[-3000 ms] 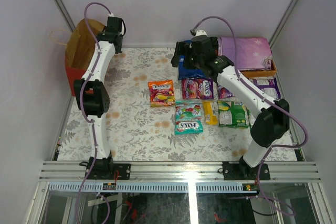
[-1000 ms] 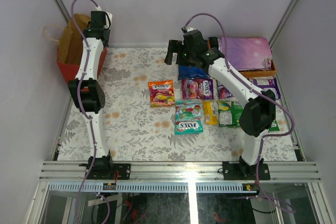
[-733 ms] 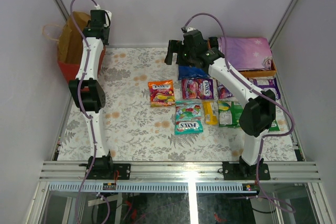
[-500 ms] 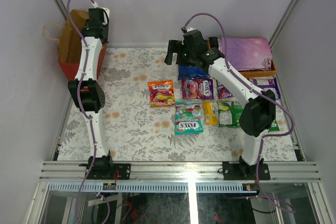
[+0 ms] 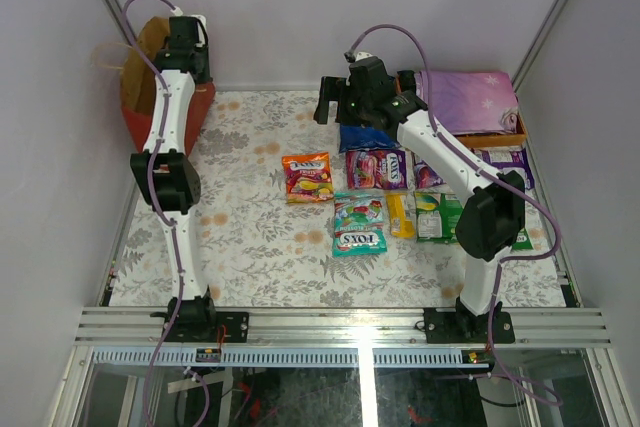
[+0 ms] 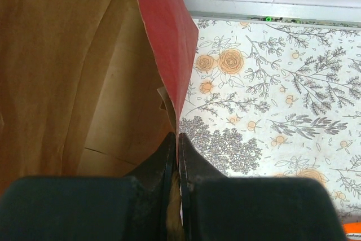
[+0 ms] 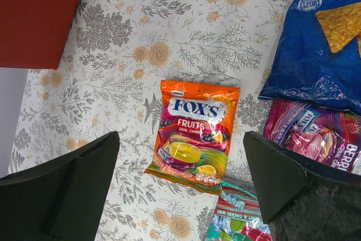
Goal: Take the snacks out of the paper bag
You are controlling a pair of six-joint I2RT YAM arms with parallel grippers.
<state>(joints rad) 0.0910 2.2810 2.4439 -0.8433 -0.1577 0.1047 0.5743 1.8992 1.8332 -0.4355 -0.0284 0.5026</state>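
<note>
At the upper left of the top view the red paper bag (image 5: 140,97) stands against the wall at the bench's far left corner, its brown inside turned toward the camera and a thin tan handle (image 5: 106,51) looping off its left side. The left gripper (image 6: 178,159) is closed on the bag's right-hand wall: its wrist view shows the two dark fingers pressed together with the red edge pinched between them, brown paper on the left and the floral bench (image 5: 250,237) on the right. The snacks lie out on the bench, right of centre: an orange Fox's pack (image 5: 307,176) by itself, then a teal Fox's pack (image 5: 359,224) below a pink Fox's pack (image 5: 378,168), with the blue Doritos bag (image 5: 365,137) above them. A yellow pack (image 5: 401,214) and a green pack (image 5: 441,217) follow. The right gripper (image 5: 333,102) hangs above the bench at upper centre, jaws wide apart and holding nothing, the orange pack framed between its fingers in its wrist view. Purple packs (image 5: 507,158) lie at the far right, partly behind the right arm, below an orange tray (image 5: 497,137) carrying a folded purple cloth (image 5: 467,102).
</note>
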